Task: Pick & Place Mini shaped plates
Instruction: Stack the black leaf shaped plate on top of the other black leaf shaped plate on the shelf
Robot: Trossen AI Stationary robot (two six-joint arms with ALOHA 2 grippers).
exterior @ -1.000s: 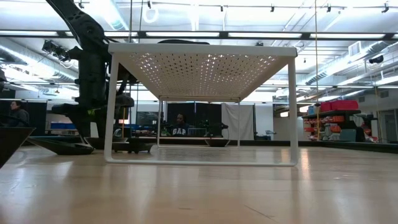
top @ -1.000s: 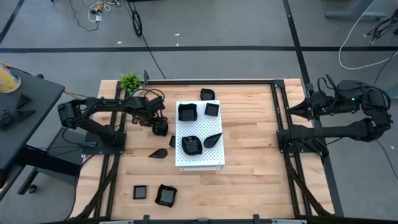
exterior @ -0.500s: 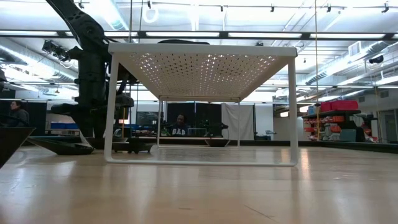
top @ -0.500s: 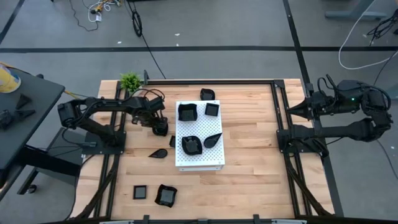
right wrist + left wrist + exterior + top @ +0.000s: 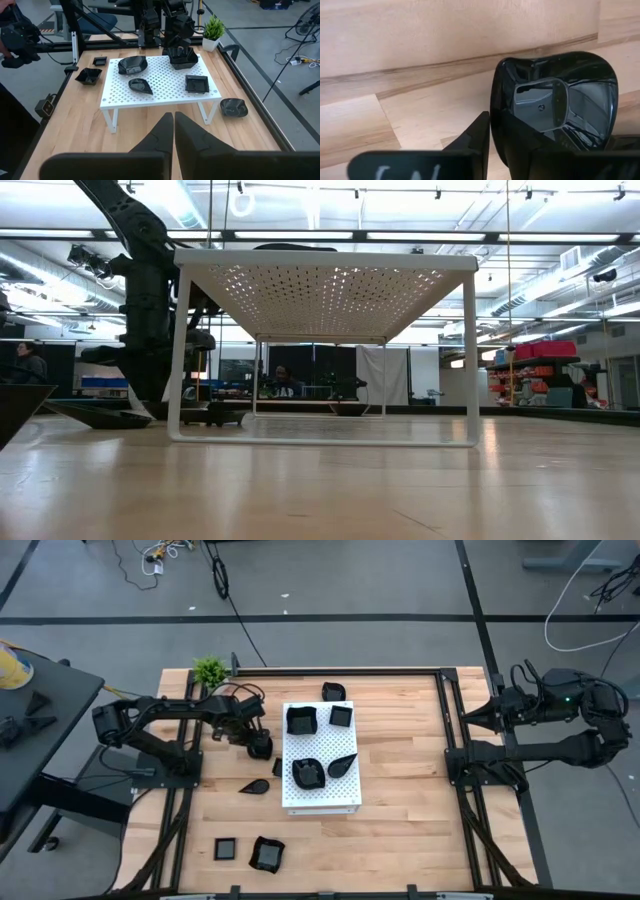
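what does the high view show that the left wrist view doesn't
Only the high view shows the white perforated board carrying four black plates, the green potted plant, other plates on the table, and the right gripper parked at the right edge. Only the left wrist view shows the left gripper with its jaws nearly together over the rim of a glossy black plate. Both show that gripper, that plate and the wooden tabletop.

Counted by me: ten mini shaped plates (image 5: 301, 719), four of them on the one white perforated board (image 5: 320, 795) and six on the one table (image 5: 400, 740), plus one potted plant (image 5: 210, 670).
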